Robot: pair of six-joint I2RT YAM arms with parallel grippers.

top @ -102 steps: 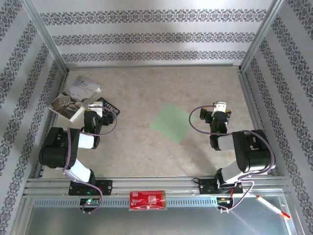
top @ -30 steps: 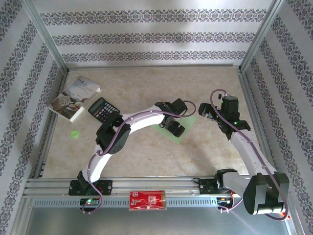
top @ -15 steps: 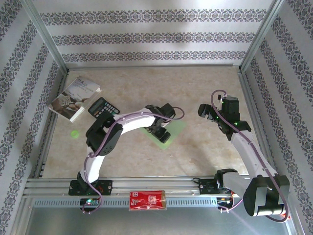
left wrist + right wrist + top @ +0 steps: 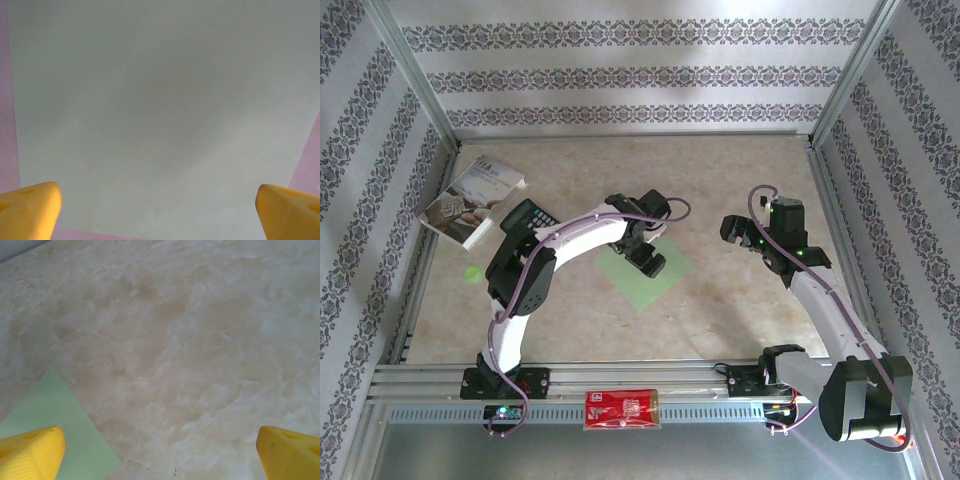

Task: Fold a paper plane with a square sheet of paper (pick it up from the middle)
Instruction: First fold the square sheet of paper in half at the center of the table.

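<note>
The square sheet of paper (image 4: 642, 287) is light green and lies flat, unfolded, on the marble tabletop near the middle. My left gripper (image 4: 646, 259) is down over the sheet's far part, with the left arm arched across from the near left. In the left wrist view the paper (image 4: 160, 110) spreads right under the open left gripper (image 4: 160, 212), its yellow fingertips (image 4: 30, 210) wide apart and nothing between them. My right gripper (image 4: 736, 231) hovers open to the right of the sheet. In the right wrist view the right gripper (image 4: 160, 455) is over bare marble, a corner of the paper (image 4: 50, 432) at lower left.
A grey-white booklet (image 4: 475, 198) lies at the far left, with a black calculator (image 4: 523, 215) beside it, partly under the left arm. A red packet (image 4: 622, 408) sits on the front rail. A small green spot (image 4: 472, 273) marks the table. Metal frame rails (image 4: 830, 200) border the table.
The left arm has pulled back toward the left, and the green sheet has slid left and nearer with it. The right gripper has shifted slightly left.
</note>
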